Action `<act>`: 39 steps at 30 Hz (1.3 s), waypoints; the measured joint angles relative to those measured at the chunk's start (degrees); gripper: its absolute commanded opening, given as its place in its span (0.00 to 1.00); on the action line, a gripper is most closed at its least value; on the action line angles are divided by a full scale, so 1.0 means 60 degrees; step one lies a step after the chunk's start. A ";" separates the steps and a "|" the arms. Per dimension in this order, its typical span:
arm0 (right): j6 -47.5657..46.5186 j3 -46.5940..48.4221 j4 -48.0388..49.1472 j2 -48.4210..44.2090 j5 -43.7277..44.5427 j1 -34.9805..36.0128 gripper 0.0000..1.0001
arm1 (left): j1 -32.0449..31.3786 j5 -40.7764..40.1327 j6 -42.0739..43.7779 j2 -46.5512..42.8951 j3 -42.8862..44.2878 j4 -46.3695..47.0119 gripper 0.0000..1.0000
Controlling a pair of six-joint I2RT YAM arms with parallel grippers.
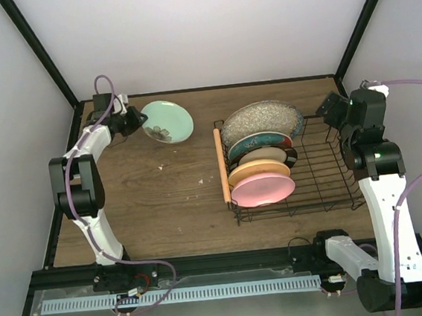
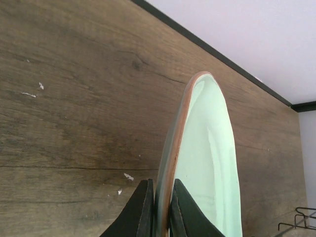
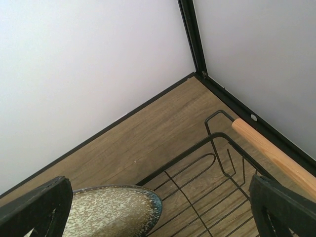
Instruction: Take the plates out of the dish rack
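My left gripper point(image 1: 137, 121) is shut on the rim of the pale green plate point(image 1: 169, 122) at the far left of the table. In the left wrist view both black fingers point(image 2: 143, 210) pinch the brown-edged rim of that plate point(image 2: 207, 163), which is seen edge-on above the wood. The black wire dish rack point(image 1: 326, 184) stands at the right. In it stand the grey speckled plate point(image 1: 260, 120), the teal one point(image 1: 258, 144), the cream point(image 1: 267, 156), the orange-yellow point(image 1: 257, 172) and the pink point(image 1: 262, 189). My right gripper point(image 1: 333, 109) hangs open over the rack's far corner, to the right of the grey plate point(image 3: 108, 212).
A wooden rod handle point(image 1: 222, 164) runs along the rack's left side and another point(image 3: 271, 148) along its right. White walls and black frame posts point(image 3: 190, 34) close in the table's back and sides. Small white specks point(image 2: 128, 176) lie on the wood.
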 measured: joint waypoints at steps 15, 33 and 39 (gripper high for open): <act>0.0459 0.0171 -0.0506 0.0084 -0.0044 0.0000 1.00 | -0.0004 0.0124 -0.0324 0.1490 -0.0007 0.0270 0.05; 0.0674 0.0291 -0.0590 0.0189 -0.0102 0.0000 1.00 | -0.0044 0.0313 -0.0477 0.2229 0.0000 0.0452 0.82; 0.0670 0.0291 -0.0590 0.0189 -0.0106 0.0000 1.00 | -0.0233 0.0299 -0.0401 0.2415 0.0302 0.0423 0.91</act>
